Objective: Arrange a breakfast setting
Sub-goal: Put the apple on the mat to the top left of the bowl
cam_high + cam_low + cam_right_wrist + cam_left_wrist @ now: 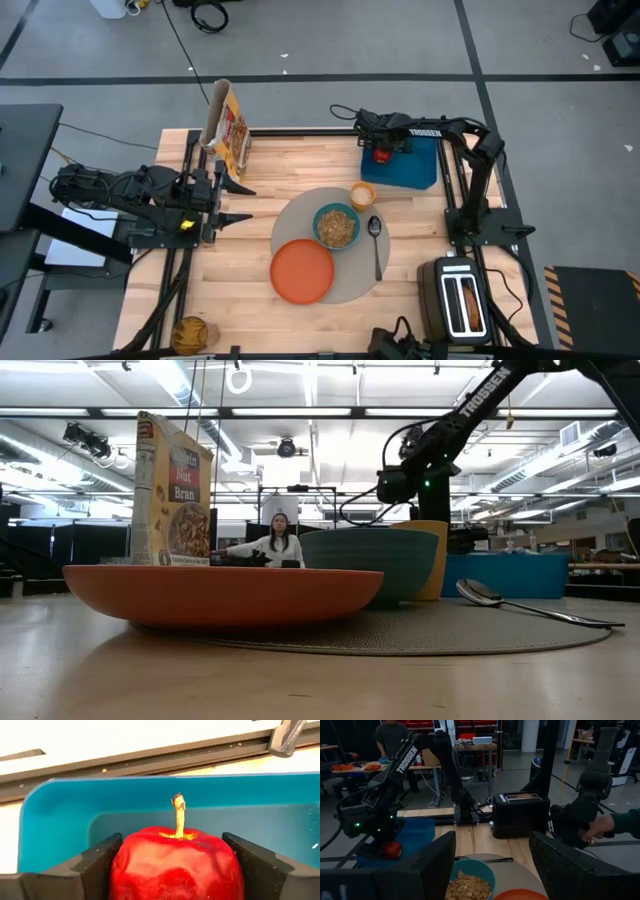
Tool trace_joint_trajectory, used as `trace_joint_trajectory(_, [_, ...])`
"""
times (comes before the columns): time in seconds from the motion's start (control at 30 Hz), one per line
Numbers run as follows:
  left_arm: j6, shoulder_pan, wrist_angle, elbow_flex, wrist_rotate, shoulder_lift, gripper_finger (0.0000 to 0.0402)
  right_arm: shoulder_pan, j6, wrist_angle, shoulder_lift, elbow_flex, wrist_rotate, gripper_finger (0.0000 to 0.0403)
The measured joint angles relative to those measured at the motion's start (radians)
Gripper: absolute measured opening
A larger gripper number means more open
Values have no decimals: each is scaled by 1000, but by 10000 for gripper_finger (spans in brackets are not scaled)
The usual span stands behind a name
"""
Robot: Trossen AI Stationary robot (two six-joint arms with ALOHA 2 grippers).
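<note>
A: Now, item one: red apple (177, 862). Location?

B: In the blue tray (410, 163) by the far right corner of the worktop (255, 165). The right tool (383, 150) is directly over it; the apple sits between its two fingers, stem up, a finger close on each flank. Whether the pads press the skin yet I cannot tell (they look nearly touching, not clearly clamped).

A: Item two: left tool (238, 200)?

B: Parked at the left edge of the worktop, fingers spread and holding nothing, beside the cereal box (228, 125). Well apart from the apple, so the right arm is plainly the nearer one.

A: Item three: the setting?

B: Grey mat (355, 285) at mid-worktop, toward the near edge. On it: orange plate (301, 270), teal bowl (337, 226) holding cereal, spoon (376, 246) with its handle running toward the near edge. Orange cup (362, 195) at the mat's far rim. The mat lies from the apple toward the near-left (that is the carry direction, by my judgement).

A: View differences?

B: The right wrist view alone shows the apple's stem and both flanks against the fingers. The high view alone shows the mat's free spots. The low view hides the apple behind bowl and cup.
</note>
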Motion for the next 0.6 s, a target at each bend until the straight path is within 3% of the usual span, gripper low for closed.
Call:
trace_joint_trajectory(0.13, [2, 0, 0, 0, 0, -1, 260, 23, -42, -15, -26, 0, 25, 330])
trace_joint_trajectory(0.4, [4, 0, -101, 53, -8, -55, 260, 147, -147, -13, -175, 0, 243, 330])
trace_joint_trajectory(0.6, [2, 0, -208, 101, -12, -128, 260, 326, -378, 181, -254, 1, 372, 330])
